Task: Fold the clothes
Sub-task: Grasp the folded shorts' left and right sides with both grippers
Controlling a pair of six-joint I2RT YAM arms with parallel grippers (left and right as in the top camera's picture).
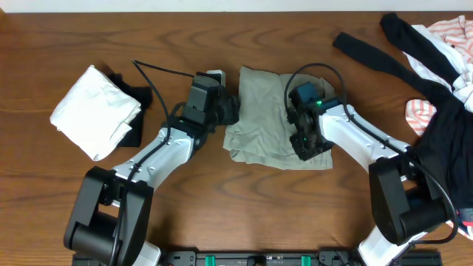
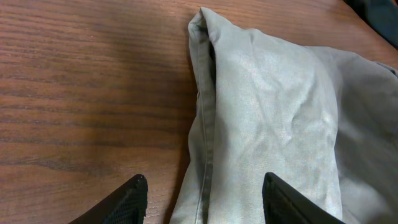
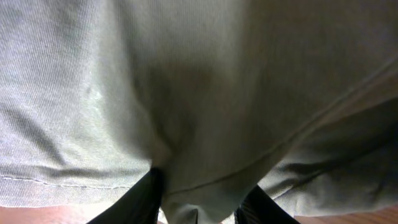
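Observation:
The pale sage shorts [image 1: 262,111] lie folded into a small wrinkled bundle at the table's middle. My left gripper [image 1: 229,111] is open at the bundle's left edge. In the left wrist view its fingertips [image 2: 205,193] straddle the hemmed edge of the shorts [image 2: 267,112], one finger over wood, one over cloth. My right gripper [image 1: 307,148] sits on the bundle's right front part. In the right wrist view its fingers [image 3: 202,199] have a thick fold of the shorts [image 3: 199,81] bunched between them, and the cloth fills nearly the whole view.
A white folded cloth bundle [image 1: 96,111] lies at the left on a black item [image 1: 137,100]. A heap of black and pink-and-white striped garments [image 1: 436,74] covers the right back corner. Bare wood shows left of the shorts [image 2: 93,93].

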